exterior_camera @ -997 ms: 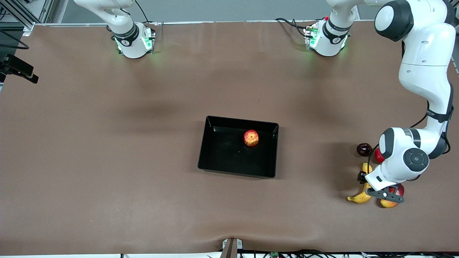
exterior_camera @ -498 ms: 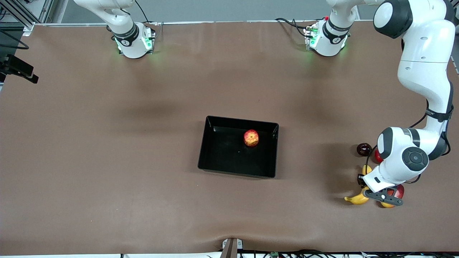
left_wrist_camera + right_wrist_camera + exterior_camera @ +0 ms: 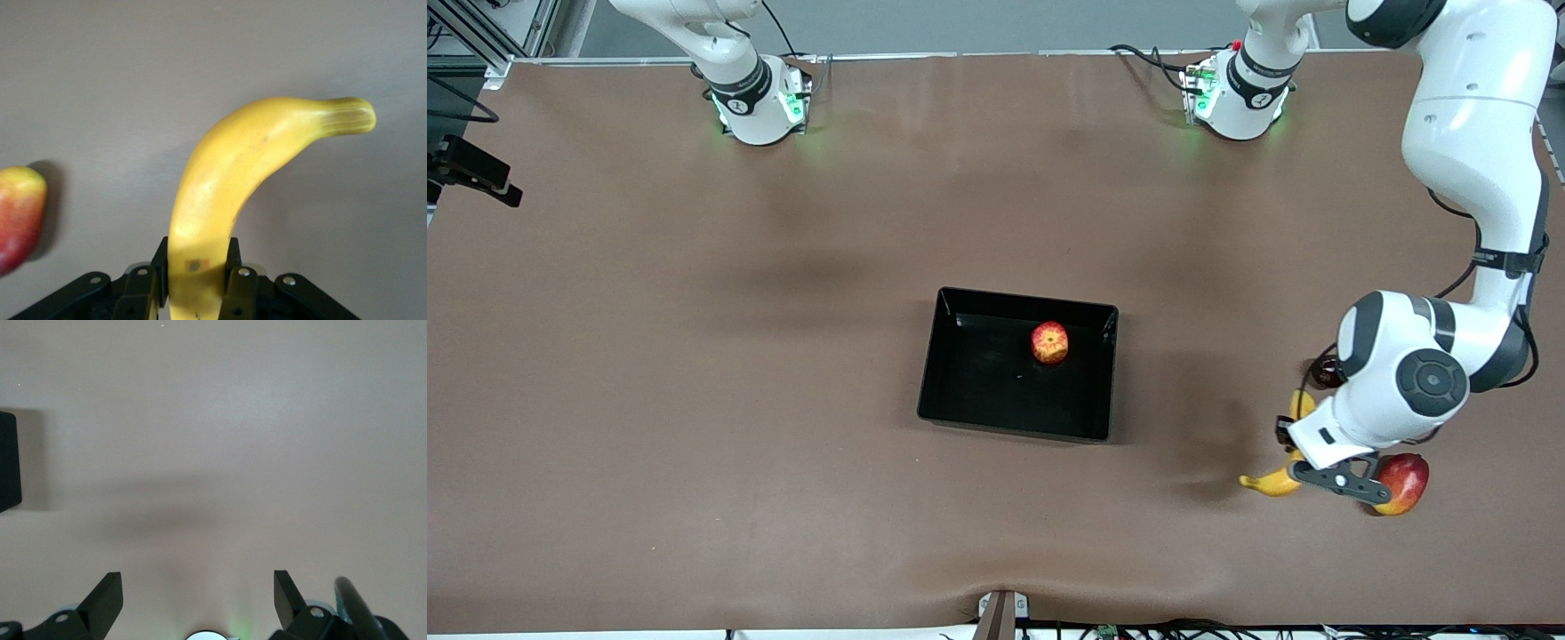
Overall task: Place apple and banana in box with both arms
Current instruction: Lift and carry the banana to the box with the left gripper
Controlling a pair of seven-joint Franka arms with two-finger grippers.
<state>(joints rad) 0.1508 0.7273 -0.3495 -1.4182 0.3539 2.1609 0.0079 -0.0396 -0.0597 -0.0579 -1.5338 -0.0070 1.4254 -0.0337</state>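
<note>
1 apple (image 3: 1050,342), 1 banana (image 3: 1272,481), 1 box (image 3: 969,427), 1 mango (image 3: 1402,482)

Bright even overhead light, soft shadows on table (image 3: 694,400), pics sharp

White arms (image 3: 1476,107), black joint bands (green base lights), black cables.

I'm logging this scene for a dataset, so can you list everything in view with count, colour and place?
box: one, black, mid-table.
apple: one, red-yellow, in the box.
banana: one, yellow, in the left pincer above the table.
mango: one, red-yellow, on the table beside the left pincer.
dark round fruit: one, partly hidden by the left arm.
table: one, brown.
left pincer: shut on the banana.
right pincer: open, waiting over bare table.
</note>
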